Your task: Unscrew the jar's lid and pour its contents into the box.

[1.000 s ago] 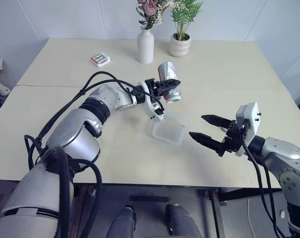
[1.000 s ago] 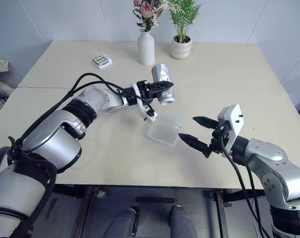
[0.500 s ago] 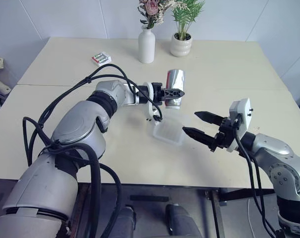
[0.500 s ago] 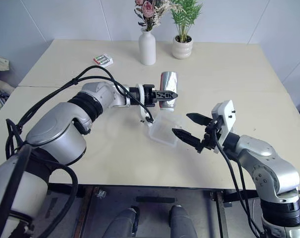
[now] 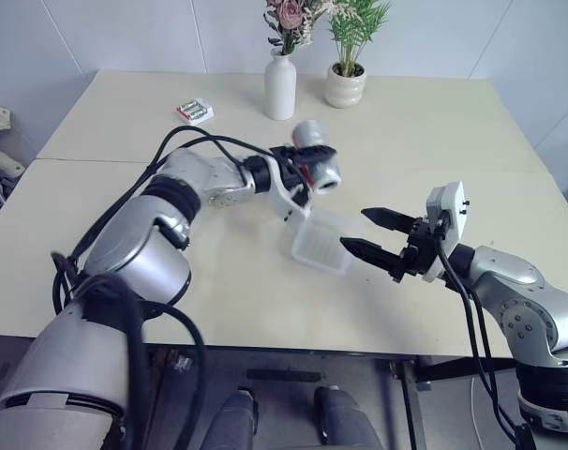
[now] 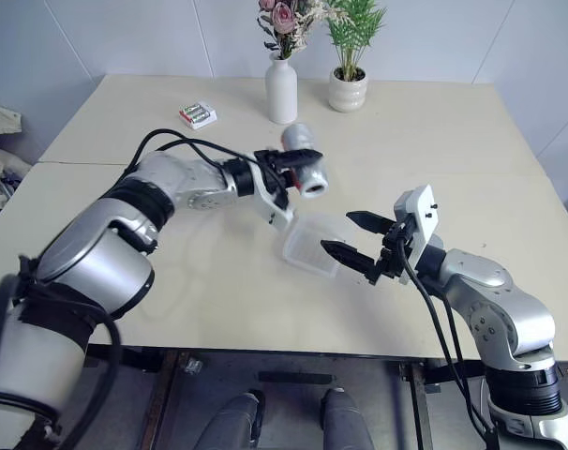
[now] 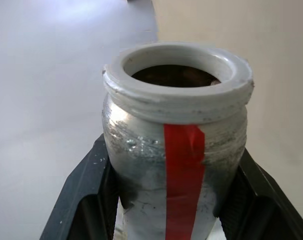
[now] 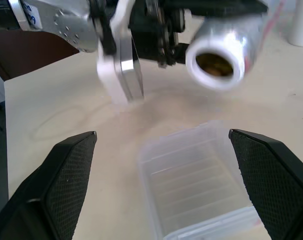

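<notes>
Left hand (image 5: 307,161) pinching jar (image 5: 318,169), fingers pressed on both its sides. Jar lifted off counter (image 5: 125,234), tipped to near level, open mouth toward right hand (image 5: 366,232). Brown contents (image 8: 214,64) visible inside mouth. Red strip on jar side. Box (image 5: 323,246) on counter, below jar, just beside right hand fingertips. Right hand spread wide, holding nothing.

Left gripper (image 5: 307,161) clamped tilted jar (image 5: 319,167) above box (image 5: 323,246) on table (image 5: 425,131); right gripper (image 5: 372,236) spread beside box.
</notes>
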Robot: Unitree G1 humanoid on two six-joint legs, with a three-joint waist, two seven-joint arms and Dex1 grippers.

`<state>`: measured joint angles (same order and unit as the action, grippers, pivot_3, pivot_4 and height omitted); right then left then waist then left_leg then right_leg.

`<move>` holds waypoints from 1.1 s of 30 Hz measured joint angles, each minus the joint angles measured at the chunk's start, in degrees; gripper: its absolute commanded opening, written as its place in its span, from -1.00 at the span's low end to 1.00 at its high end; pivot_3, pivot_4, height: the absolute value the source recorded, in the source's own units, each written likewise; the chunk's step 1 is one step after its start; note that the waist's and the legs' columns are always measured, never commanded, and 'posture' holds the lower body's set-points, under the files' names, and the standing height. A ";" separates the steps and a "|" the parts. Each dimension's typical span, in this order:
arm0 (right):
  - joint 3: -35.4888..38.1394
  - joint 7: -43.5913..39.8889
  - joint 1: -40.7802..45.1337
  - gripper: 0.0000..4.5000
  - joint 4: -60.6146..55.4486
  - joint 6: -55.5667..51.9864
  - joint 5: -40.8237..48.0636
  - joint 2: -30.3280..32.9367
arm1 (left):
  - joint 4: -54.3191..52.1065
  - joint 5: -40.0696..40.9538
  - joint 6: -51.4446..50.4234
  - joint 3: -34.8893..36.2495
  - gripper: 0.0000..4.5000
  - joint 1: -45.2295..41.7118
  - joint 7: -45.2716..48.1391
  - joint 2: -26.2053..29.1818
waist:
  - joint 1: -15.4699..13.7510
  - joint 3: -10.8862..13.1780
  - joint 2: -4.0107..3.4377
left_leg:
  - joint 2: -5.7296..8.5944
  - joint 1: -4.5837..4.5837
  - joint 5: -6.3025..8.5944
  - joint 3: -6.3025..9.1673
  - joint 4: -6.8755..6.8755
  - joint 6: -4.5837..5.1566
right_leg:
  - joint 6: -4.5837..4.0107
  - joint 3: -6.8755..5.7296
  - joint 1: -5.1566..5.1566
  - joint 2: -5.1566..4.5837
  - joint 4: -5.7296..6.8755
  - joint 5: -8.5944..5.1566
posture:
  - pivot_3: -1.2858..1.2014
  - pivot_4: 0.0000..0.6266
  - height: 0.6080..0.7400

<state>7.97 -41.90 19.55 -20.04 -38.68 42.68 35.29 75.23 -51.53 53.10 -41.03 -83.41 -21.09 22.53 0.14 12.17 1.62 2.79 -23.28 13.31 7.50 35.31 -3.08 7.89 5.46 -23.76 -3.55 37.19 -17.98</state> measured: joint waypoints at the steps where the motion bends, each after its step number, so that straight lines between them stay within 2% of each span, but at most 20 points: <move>1: 0.00 -0.14 -0.01 0.99 -0.03 -0.01 0.00 0.11 | 0.11 7.13 0.66 5.68 -0.06 1.65 8.98 -0.46 | -0.04 -0.01 -0.02 | 0.01 0.00 -0.01 -0.05 0.02 0.01 | 0.00 0.01 0.01 -0.01 0.01 0.00 | 0.03 -0.52 1.00; 3: 0.00 -0.58 0.04 0.99 -0.14 -0.09 0.03 0.42 | -0.44 23.17 -2.14 17.87 -0.06 5.00 27.44 -3.36 | -0.22 -0.01 -0.02 | 0.02 -0.03 -0.03 -0.02 0.14 0.06 | 0.01 -0.01 0.01 -0.02 0.04 0.01 | 0.03 -0.52 1.00; 4: 0.00 -0.84 0.06 0.99 -0.19 -0.09 0.05 0.63 | -0.95 29.01 -4.86 21.90 -0.06 5.87 33.86 -4.27 | -0.18 -0.01 -0.02 | 0.03 -0.04 -0.01 -0.02 0.21 0.09 | 0.01 -0.01 0.01 -0.02 0.12 0.01 | 0.03 -0.52 1.00; 5: -0.02 -1.41 0.05 0.99 -0.20 -0.09 0.02 1.24 | -2.67 36.61 -10.42 27.75 -0.06 6.99 42.14 -5.16 | -0.02 -0.01 -0.02 | 0.04 -0.05 0.00 -0.04 0.28 0.11 | 0.02 0.01 0.01 -0.02 0.17 0.02 | 0.03 -0.52 1.00; 7: -0.04 -3.09 -0.23 0.99 -0.21 0.23 -0.62 3.55 | -5.83 47.94 -21.02 36.28 -0.06 8.01 53.01 -5.15 | 0.39 -0.01 -0.02 | 0.03 -0.03 0.01 -0.05 0.38 0.13 | 0.02 0.06 0.01 0.00 0.28 0.02 | 0.03 -0.52 1.00; 10: -0.04 -5.26 -0.68 0.99 -0.17 1.77 -2.61 5.98 | -11.71 57.63 -36.82 44.10 -0.06 9.24 59.46 -3.56 | 1.49 -0.01 -0.02 | 0.01 0.05 0.01 0.00 0.58 0.13 | 0.02 0.06 0.03 0.04 0.54 0.02 | 0.03 -0.52 1.00; 14: 0.60 -7.88 -2.48 0.99 -0.17 2.86 -4.28 9.41 | -16.67 64.88 -54.69 50.84 -0.06 13.01 59.07 -1.10 | 2.51 -0.01 -0.02 | 0.00 0.19 0.00 -0.02 0.78 0.12 | 0.04 0.15 0.12 0.07 0.75 0.08 | 0.03 -0.52 1.00; 17: 1.97 -8.62 -4.17 0.99 -0.21 3.07 -4.34 9.81 | -21.69 66.37 -60.75 51.96 -0.06 18.40 60.13 -0.06 | 2.62 -0.01 -0.02 | -0.01 0.20 -0.08 0.02 0.81 0.04 | 0.05 0.15 0.15 0.07 0.75 0.16 | 0.03 -0.52 1.00; 20: 2.00 -8.62 -4.49 0.99 -0.66 3.35 -4.36 9.78 | -26.07 65.67 -62.68 49.83 -0.06 21.94 60.82 -1.52 | 1.88 -0.01 -0.01 | 0.00 0.17 -0.13 0.01 0.83 0.04 | 0.08 0.16 0.15 0.06 0.66 0.29 | 0.03 -0.52 1.00; 24: 1.63 -8.02 -4.54 0.99 -2.14 3.68 -4.53 9.10 | -29.50 62.99 -60.33 45.97 -0.06 23.76 61.64 -2.29 | 1.43 -0.01 -0.02 | -0.01 0.17 -0.15 -0.01 0.83 0.03 | 0.06 0.17 0.16 0.07 0.60 0.35 | 0.03 -0.52 1.00; 33: 1.31 -7.07 -5.39 0.99 -2.17 3.91 -5.67 8.71 | -29.34 58.80 -55.94 42.49 -0.06 24.46 60.85 -2.61 | 1.37 -0.01 -0.02 | 0.00 0.16 -0.15 -0.05 0.80 0.03 | 0.07 0.20 0.16 0.06 0.55 0.36 | 0.03 -0.52 1.00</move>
<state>9.28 -48.97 14.16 -22.20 -34.77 37.01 44.00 45.89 7.27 -2.85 1.46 -58.95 39.76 19.92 1.50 12.16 1.61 2.79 -23.11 13.16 7.46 36.11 -3.05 7.95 5.66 -23.61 -3.49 37.74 -17.62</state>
